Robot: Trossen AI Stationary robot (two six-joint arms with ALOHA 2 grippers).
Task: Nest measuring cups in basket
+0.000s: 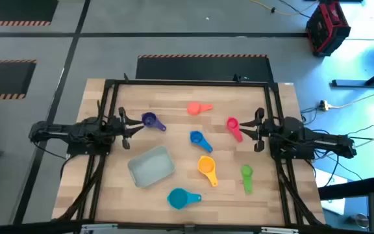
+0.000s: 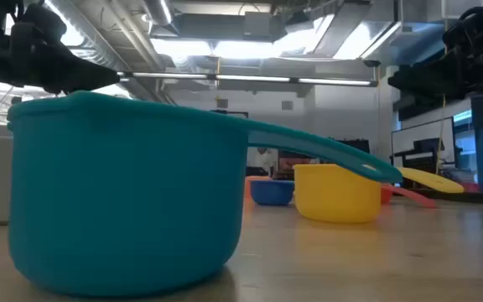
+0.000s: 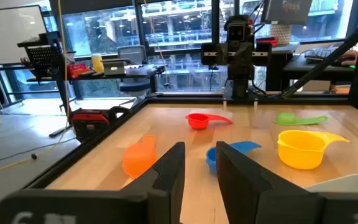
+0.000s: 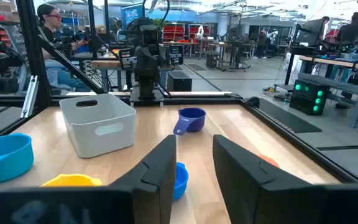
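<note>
sitting empty, basket [image 1: 151, 166] lies between purple cup [image 1: 150, 120] and teal cup [image 1: 180, 197].

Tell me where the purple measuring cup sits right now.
In the high view the purple measuring cup lies on the table's left half, just ahead of the left pincer and above the empty basket.

— Cup colours? 
— Purple cup [image 1: 149, 119], coral cup [image 1: 194, 108], pink-red cup [image 1: 232, 124], blue cup [image 1: 197, 137], yellow-orange cup [image 1: 205, 165], green cup [image 1: 246, 171], teal cup [image 1: 178, 198]. 
— Basket? 
— The basket [image 1: 151, 165] looks pale grey-blue, perhaps whiter; table [image 1: 174, 97] light wood-striped.
</note>
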